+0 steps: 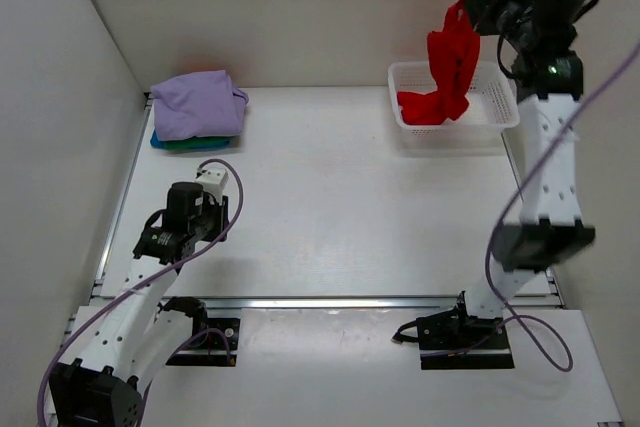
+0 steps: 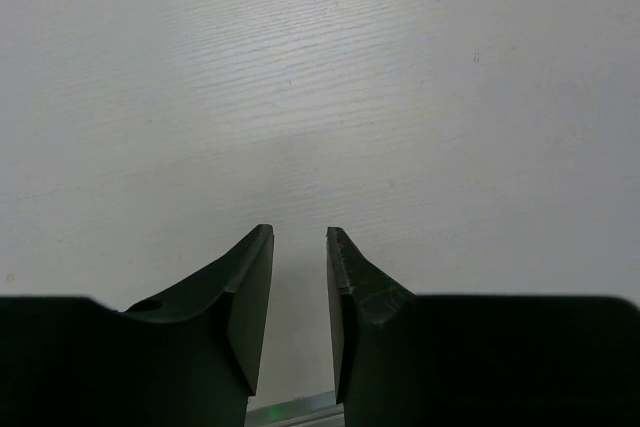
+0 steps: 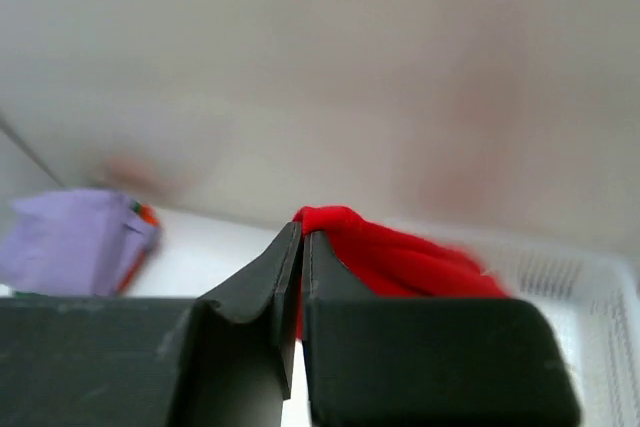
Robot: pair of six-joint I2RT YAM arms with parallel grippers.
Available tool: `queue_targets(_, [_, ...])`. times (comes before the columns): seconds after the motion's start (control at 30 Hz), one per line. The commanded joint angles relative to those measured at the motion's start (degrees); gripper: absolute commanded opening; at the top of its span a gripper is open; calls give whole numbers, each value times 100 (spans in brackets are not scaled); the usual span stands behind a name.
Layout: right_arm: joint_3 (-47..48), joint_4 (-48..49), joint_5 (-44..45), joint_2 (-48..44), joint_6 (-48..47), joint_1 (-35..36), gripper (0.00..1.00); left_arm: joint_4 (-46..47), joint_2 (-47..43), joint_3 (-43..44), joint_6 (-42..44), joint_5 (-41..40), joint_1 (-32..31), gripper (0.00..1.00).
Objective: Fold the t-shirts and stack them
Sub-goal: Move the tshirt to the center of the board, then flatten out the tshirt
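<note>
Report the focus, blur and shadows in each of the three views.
Top external: evenly lit and sharp except for the motion-blurred right arm, with soft shadows on the white table. Left wrist: table grain crisp, black left gripper dark and featureless. Right wrist: bright red cloth t-shirt, lavender t-shirt and white mesh basket all blurred.

I count five shirts from here: one red shirt [image 1: 452,62], plus a pile of four, with one lavender shirt [image 1: 195,102] on top and one teal shirt, one green shirt and one orange-red shirt showing only as thin edges beneath it. There is one basket [image 1: 497,97] and one table [image 1: 330,217]. On the rig I have two arms, one left arm [image 1: 120,317] and one right arm [image 1: 548,162], and two grippers, one left gripper [image 2: 298,232] and one right gripper [image 3: 302,230], each with two fingers in its wrist view.
</note>
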Motion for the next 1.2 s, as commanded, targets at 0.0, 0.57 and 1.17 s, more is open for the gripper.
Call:
queue_targets(0.0, [-778,562,78,-2042,-400,792,0,106,-199,-28,-70,-121,-111,38])
queue_targets(0.57, [-4788,1231,703,-2859,-24,3413,0,124,-752,-54,-272,-472,-67,18])
queue_targets(1.17, [-6885,194,933,-2714,502,3544,45,1519,-411,253,-1712,2407,-347,28])
